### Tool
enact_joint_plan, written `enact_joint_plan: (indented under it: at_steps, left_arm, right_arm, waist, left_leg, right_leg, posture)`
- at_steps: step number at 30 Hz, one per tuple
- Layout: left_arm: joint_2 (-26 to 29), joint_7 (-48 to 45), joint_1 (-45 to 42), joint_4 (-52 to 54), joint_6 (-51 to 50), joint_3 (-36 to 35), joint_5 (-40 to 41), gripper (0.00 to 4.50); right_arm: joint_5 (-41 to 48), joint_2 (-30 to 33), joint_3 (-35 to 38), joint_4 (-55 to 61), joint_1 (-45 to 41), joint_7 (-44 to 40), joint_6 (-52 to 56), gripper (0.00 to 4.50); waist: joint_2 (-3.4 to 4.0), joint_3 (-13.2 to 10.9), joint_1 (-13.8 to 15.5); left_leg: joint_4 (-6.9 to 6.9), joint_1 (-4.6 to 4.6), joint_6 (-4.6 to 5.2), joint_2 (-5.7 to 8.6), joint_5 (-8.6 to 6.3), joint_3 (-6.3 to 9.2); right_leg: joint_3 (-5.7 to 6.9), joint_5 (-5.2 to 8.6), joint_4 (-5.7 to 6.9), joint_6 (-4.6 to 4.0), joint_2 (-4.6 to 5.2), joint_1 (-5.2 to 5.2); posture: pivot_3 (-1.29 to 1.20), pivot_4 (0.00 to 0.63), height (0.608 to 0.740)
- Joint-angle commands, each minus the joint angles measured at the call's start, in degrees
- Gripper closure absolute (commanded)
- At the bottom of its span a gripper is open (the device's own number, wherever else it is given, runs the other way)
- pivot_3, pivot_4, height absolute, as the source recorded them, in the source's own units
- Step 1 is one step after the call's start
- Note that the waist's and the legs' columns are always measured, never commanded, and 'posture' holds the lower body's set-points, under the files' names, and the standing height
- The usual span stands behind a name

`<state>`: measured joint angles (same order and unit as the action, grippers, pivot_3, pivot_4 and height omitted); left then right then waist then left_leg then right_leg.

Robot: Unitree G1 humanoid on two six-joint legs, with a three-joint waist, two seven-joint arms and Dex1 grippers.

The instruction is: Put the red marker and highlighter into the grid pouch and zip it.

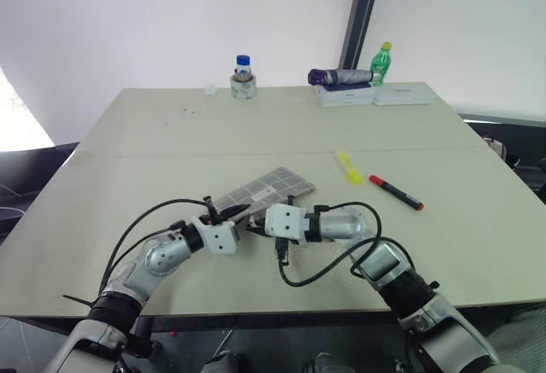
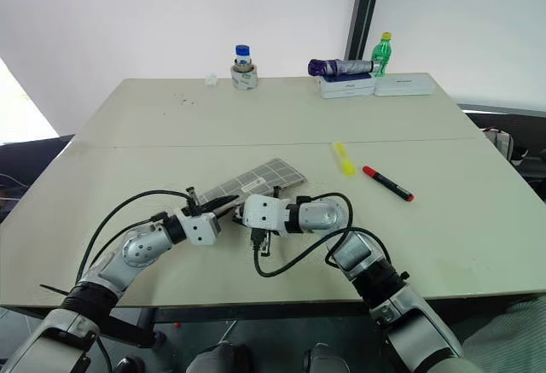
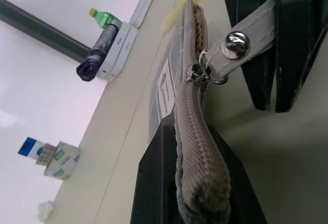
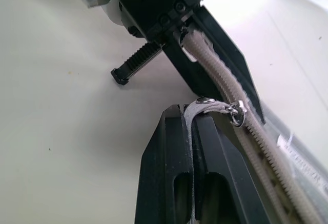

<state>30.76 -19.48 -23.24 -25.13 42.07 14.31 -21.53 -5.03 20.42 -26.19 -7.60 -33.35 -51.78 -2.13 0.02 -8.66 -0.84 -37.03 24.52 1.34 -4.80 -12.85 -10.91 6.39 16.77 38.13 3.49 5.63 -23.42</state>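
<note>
- Left eye view: At the near edge of the pale table point(image 1: 153, 142), both arms meet over the grid pouch point(image 1: 271, 187), which lies flat and angled toward the centre. The left gripper point(image 1: 241, 212) is clamped on the pouch's near end, and the right gripper point(image 1: 254, 230) comes in from the other side, right against it. The highlighter point(image 1: 348, 167) and the red marker point(image 1: 396, 193) lie on the table to the right of the pouch, apart from it and from each other, neither one inside.
- Right eye view: The same meeting of arms. Along the far edge stand a blue-capped jar point(image 2: 244, 65), a green bottle point(image 2: 381, 53) and a white box point(image 2: 350, 87), none of them in play.
- Left wrist view: This arm's black fingers point(image 3: 169, 178) pinch the pouch's zipper edge, holding it up on its side. The zipper slider point(image 3: 204, 73) sits a little way along the edge, its grey pull tab point(image 3: 251, 32) running into the right gripper's closed fingers.
- Right wrist view: The right gripper's fingers point(image 4: 169, 167) are shut on the pull tab, with the zipper teeth running away beside them.
- The step in hand looks like opening the pouch, since both pens are still out. The next move calls for drawing the tab along the zipper line while the left grip holds firm; a pull off that line could snag the slider or drag the pouch free.
</note>
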Motion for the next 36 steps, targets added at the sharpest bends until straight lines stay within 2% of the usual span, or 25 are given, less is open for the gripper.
enact_joint_plan:
  at_steps: [1, 4, 7, 13, 14, 16, 19, 24, 31, 36]
  left_arm:
    - [-0.1, 0.9, 0.5, -0.5, -1.1, 0.1, -1.1, 4.5]
    - [-0.3, 1.4, 0.2, -0.8, -0.9, 0.3, -1.4, 4.5]
    - [-0.3, 1.6, 0.0, -1.1, -0.8, 0.4, -1.5, 4.5]
    - [-0.2, 2.1, -0.1, -1.3, -0.6, 0.3, -1.6, 4.5]
    - [0.0, 2.3, 0.0, -1.3, -0.5, 0.2, -1.8, 4.5]
    - [0.3, 2.8, 0.0, -1.4, -0.5, -0.1, -1.9, 4.5]
    - [0.8, 3.3, -0.1, -1.8, -0.4, -0.4, -1.8, 4.5]
    - [1.4, 3.9, -0.3, -2.2, -0.2, -0.6, -1.5, 4.5]
    - [1.9, 4.6, -0.2, -2.9, -0.1, -1.0, -1.1, 4.5]
    - [2.0, 4.9, -0.6, -4.1, 0.4, -0.6, -1.1, 4.5]
  right_arm:
    - [-0.7, 0.9, -1.1, 0.0, 0.1, -2.1, -5.1, 4.46]
    - [2.2, 1.5, 0.3, -0.1, 0.7, -4.6, -3.2, 4.46]
    - [5.7, 1.6, 1.9, 1.6, 1.5, -7.0, -1.0, 3.55]
    - [12.8, 4.4, 8.0, 4.7, 4.0, -9.6, 4.6, 0.37]
    - [13.9, 6.0, 9.6, 4.4, 4.3, -10.4, 5.6, 0.07]
    - [14.7, 9.1, 12.5, 3.2, 5.0, -10.6, 6.2, 0.07]
    - [15.6, 9.8, 17.3, 1.7, 5.5, -6.5, 6.1, 0.07]
    - [21.5, 5.2, 27.5, 1.7, 6.8, 4.3, 12.8, 0.07]
    - [22.2, 0.8, 32.3, 15.8, 20.4, 18.0, 19.5, 0.07]
    - [20.5, -2.3, 34.9, 19.2, 24.0, 28.5, 21.1, 0.07]
  waist:
    - [0.0, 0.0, 0.0]
    - [0.0, 0.0, 0.1]
    - [0.0, 0.0, 0.1]
    - [-0.02, 0.0, 0.2]
    - [-0.02, 0.0, 0.2]
    - [-0.03, 0.0, 0.3]
    - [-0.05, 0.0, 0.1]
    - [-0.03, 0.0, -0.1]
    - [-0.03, 0.0, 0.1]
    - [-0.03, 0.0, -0.1]
  left_leg:
    - [0.0, 0.0, 0.0, 0.0, 0.0, -0.01]
    - [-0.01, 0.0, 0.01, 0.0, 0.0, -0.02]
    - [0.0, 0.0, 0.01, 0.0, 0.0, 0.0]
    - [-0.01, 0.0, 0.01, 0.0, -0.01, 0.03]
    - [-0.01, 0.0, 0.0, 0.0, -0.01, 0.06]
    - [-0.02, 0.0, 0.01, 0.01, -0.02, 0.07]
    - [0.01, -0.01, 0.01, 0.01, -0.03, 0.07]
    - [0.1, 0.0, -0.03, -0.05, 0.01, 0.05]
    - [0.14, 0.1, -0.04, -0.03, -0.02, 0.05]
    - [0.14, 0.1, -0.18, -0.03, -0.09, 0.06]
  right_leg:
    - [0.0, 0.0, 0.0, 0.0, 0.0, 0.0]
    - [0.0, 0.0, -0.01, 0.0, 0.01, -0.01]
    - [0.0, 0.0, -0.01, 0.0, 0.01, 0.0]
    - [0.0, 0.0, -0.02, -0.01, 0.05, -0.03]
    - [0.0, 0.0, -0.02, -0.01, 0.08, -0.04]
    - [0.01, 0.0, -0.05, -0.02, 0.16, -0.04]
    - [0.02, 0.0, -0.06, -0.03, 0.19, -0.05]
    - [-0.02, -0.01, -0.03, -0.02, 0.1, 0.03]
    - [-0.01, 0.0, -0.09, -0.03, 0.17, -0.01]
    - [-0.02, 0.0, -0.09, -0.03, 0.15, -0.05]
  posture:
    - [0.0, 0.15, 0.74]
    - [0.0, 0.15, 0.74]
    - [0.0, 0.15, 0.74]
    - [0.0, 0.15, 0.74]
    - [0.0, 0.15, 0.74]
    - [0.0, 0.15, 0.74]
    - [0.0, 0.15, 0.74]
    - [0.0, 0.15, 0.74]
    - [0.0, 0.15, 0.74]
    - [0.0, 0.15, 0.74]
